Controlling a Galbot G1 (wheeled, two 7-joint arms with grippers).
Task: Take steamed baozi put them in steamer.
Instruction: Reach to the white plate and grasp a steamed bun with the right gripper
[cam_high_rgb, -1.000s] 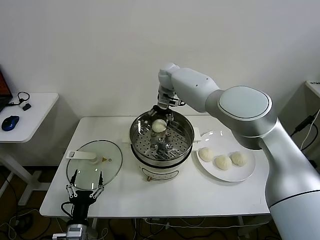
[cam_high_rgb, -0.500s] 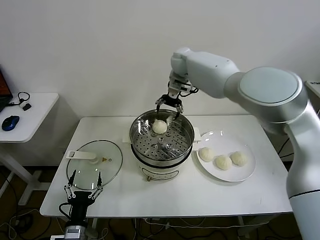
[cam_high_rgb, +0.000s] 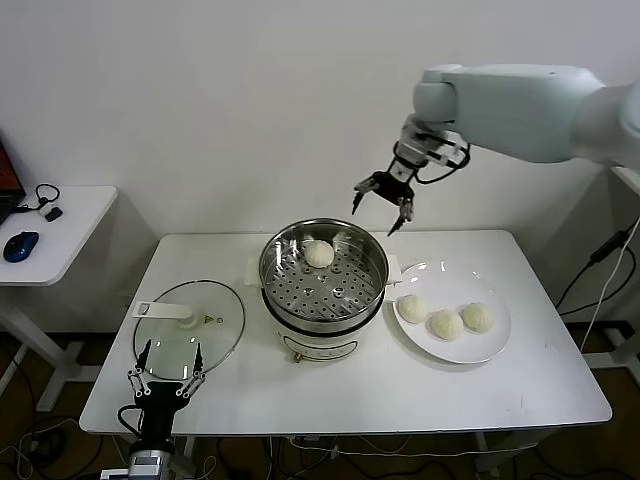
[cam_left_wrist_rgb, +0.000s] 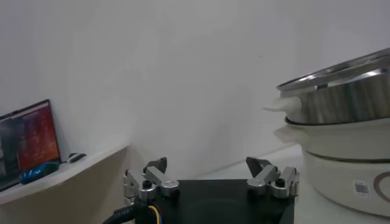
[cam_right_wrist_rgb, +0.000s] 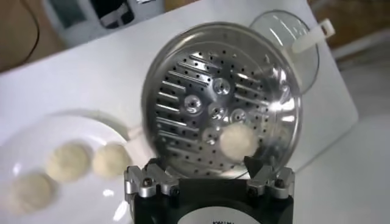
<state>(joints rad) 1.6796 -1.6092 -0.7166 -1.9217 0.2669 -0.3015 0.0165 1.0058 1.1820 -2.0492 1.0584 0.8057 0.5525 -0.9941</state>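
Observation:
The steamer (cam_high_rgb: 324, 272) stands mid-table, a shiny pot with a perforated tray on a white base. One cream-white baozi (cam_high_rgb: 319, 254) lies on the tray at its far side; it also shows in the right wrist view (cam_right_wrist_rgb: 238, 140). Three more baozi (cam_high_rgb: 445, 323) lie on a white plate (cam_high_rgb: 497, 335) to the right of the pot. My right gripper (cam_high_rgb: 380, 203) is open and empty, high in the air above and behind the pot's right rim. My left gripper (cam_high_rgb: 167, 368) is open and empty, low at the table's front left edge.
A flat glass lid (cam_high_rgb: 188, 327) with a white handle lies on the table left of the pot. A side table with a blue mouse (cam_high_rgb: 20, 245) stands at far left. The wall is close behind the table.
My right gripper has lifted out of the pot and swung up and to the right. The left arm has stayed put.

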